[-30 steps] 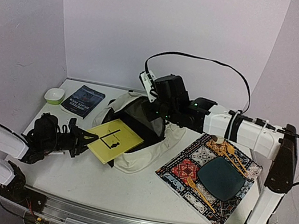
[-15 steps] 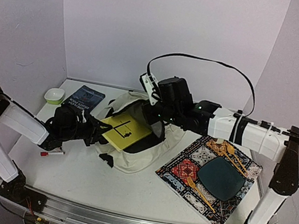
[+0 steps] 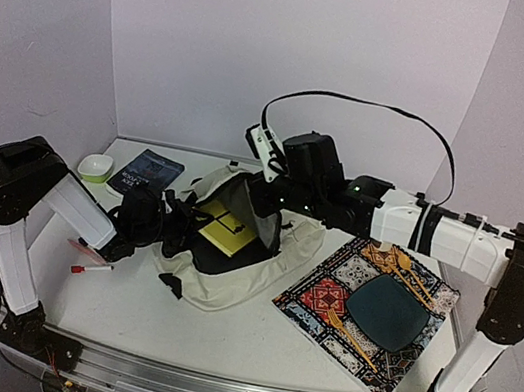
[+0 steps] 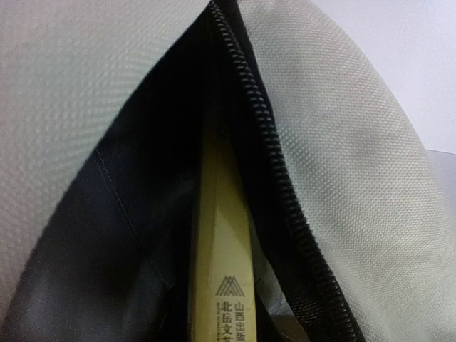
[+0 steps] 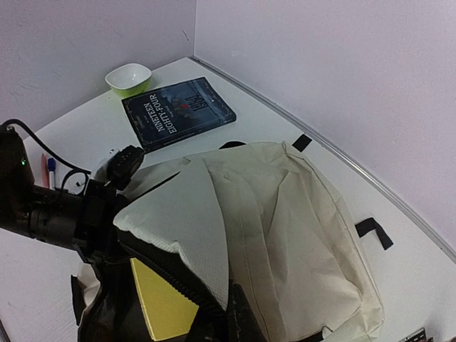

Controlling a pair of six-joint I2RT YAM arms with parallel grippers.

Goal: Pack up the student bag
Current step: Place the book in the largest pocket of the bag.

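The student bag (image 3: pixel 250 277), cream fabric with a dark lining, lies at the table's middle with its mouth held up. My right gripper (image 3: pixel 267 203) is shut on the upper zipper edge of the bag (image 5: pixel 285 235) and lifts it. A yellow book (image 3: pixel 225 228) sits partly inside the mouth, tilted. My left gripper (image 3: pixel 178 228) is at the bag's left rim, shut on the book's near end. In the left wrist view the book's spine (image 4: pixel 221 263) runs between dark lining and the zipper (image 4: pixel 263 142); the fingers themselves are hidden. The yellow cover (image 5: pixel 160 303) shows under the lifted flap.
A dark blue book (image 3: pixel 146 174) and a green-and-white bowl (image 3: pixel 95 167) lie at the back left. A red pen (image 3: pixel 92 270) rests by the left arm. On the right, a patterned placemat (image 3: pixel 317 297) holds a dark plate (image 3: pixel 387 312) and gold cutlery (image 3: pixel 409 270).
My left arm has reached forward and to the right, carrying the yellow book from in front of the bag into its mouth. The right gripper still holds the flap, slightly higher.
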